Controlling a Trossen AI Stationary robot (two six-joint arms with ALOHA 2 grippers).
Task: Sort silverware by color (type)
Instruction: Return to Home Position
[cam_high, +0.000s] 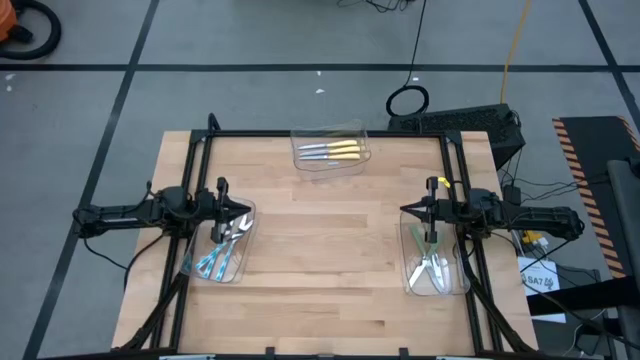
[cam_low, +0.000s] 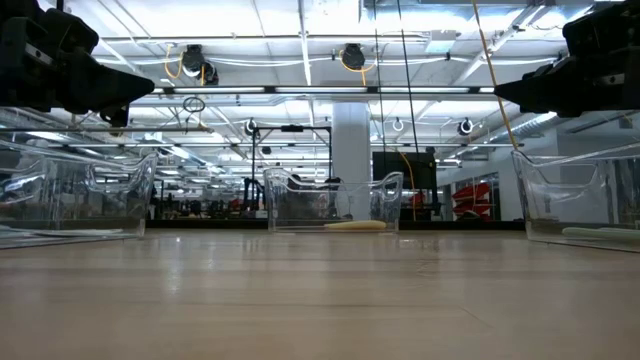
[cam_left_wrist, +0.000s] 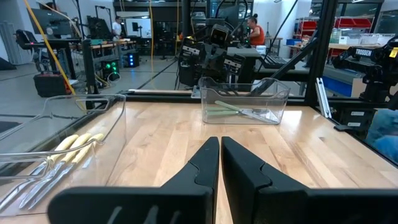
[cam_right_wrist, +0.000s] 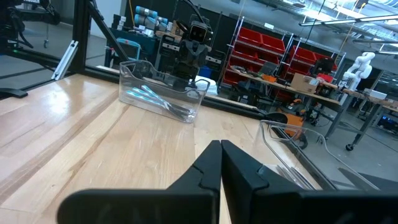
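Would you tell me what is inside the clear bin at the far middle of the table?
Yellow-handled utensils lie side by side in the bin, about three. Nothing covers them, but their heads are too small to tell knives from forks.

Grey floor (cam_high: 250, 40), red shelving (cam_right_wrist: 267, 53)

Findings: slim silver-headed silverware with yellow plastic handles (cam_high: 340, 151); a second set with light-blue handles (cam_high: 210, 264); a third set with green handles (cam_high: 430, 243). Plastic bins (cam_high: 300, 140): clear, colourless. My left gripper (cam_left_wrist: 219, 142) and right gripper (cam_right_wrist: 221, 144): plain matte black. Tabletop (cam_high: 320, 270): pale wood, streaked grain.
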